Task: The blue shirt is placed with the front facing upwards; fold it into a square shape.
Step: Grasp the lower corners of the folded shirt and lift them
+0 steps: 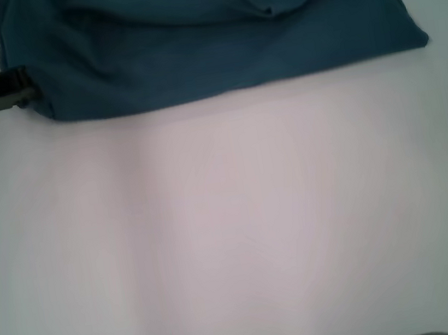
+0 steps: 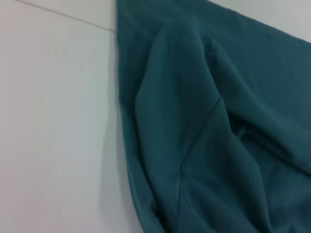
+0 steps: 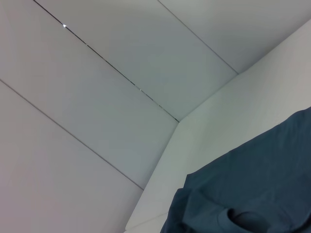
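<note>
Head view shows the large teal-blue cotton shirt (image 1: 210,40) spread across the far part of the white worktop (image 1: 236,235), its near hem running straight across and plain fabric facing up with a few rumpled folds. The left pincer (image 1: 26,91) reaches in from the robot's left, its tip right at the shirt's near-left corner — touching the cloth edge, though whether it is clenched on the fabric I cannot tell. Left wrist view shows bunched teal folds close up. The right pincer is out of sight.
</note>
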You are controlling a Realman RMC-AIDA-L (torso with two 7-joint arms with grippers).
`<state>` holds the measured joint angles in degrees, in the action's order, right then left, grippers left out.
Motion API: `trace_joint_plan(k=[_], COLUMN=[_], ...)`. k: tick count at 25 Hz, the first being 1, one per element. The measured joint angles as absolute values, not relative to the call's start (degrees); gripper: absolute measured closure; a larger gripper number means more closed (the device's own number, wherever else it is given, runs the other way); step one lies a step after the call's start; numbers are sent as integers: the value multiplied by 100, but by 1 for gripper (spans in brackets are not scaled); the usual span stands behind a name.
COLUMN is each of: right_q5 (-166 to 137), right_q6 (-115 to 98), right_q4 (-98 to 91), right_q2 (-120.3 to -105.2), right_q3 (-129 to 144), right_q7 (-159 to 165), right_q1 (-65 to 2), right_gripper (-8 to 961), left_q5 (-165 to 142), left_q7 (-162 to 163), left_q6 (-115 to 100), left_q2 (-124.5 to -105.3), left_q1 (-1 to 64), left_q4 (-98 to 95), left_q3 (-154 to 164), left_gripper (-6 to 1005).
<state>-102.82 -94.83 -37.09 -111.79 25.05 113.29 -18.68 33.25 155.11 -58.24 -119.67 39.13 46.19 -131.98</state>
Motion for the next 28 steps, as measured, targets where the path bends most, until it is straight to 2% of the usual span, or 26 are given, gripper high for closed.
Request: trace_joint_plan(k=[3,6,10,14,17,23,28], right_q5=[-10282,-10313,-10722,-11801,-12258,-13503,-14639], right_q6=[-9489,-9511,-9360,-8744,-8516,-8152,-7988], right_q4=[-3707,-3698,-3700,-3746,-3755,-3783,-3785], right_q2=[-11179,-11161,-11013,-10684,-10525,-10391,-10401], right_q3=[2504,2516,2569,2580,2597,2841,3376], right_q7=[11329,11339,11745,12519,12716,13215,13741], right_q1=[-1878,-1897,-1936,-2178,-2484,-3420,-4189], right_gripper=[206,206,206,206,206,207,207], left_q5=[3413,3596,3717,3724,3726,3727,3738], left_q7=[15504,15457,15445,15454,15443,15451,15492], left_q6=[-5962,-6161,-6608,-6868,-6898,-6983,-7094], left_q2=[-11955,-11902,-11793,-11755,-11753,-11751,-11762], left_q1=[3900,3893,3859,3842,3842,3901,3916], left_q4=[4633,4627,4625,4631,4635,4663,4775], left_q3=[-13265,-13428,-13729,-13891,-13904,-13872,-13895], left_gripper=[819,957,957,957,957,957,957])
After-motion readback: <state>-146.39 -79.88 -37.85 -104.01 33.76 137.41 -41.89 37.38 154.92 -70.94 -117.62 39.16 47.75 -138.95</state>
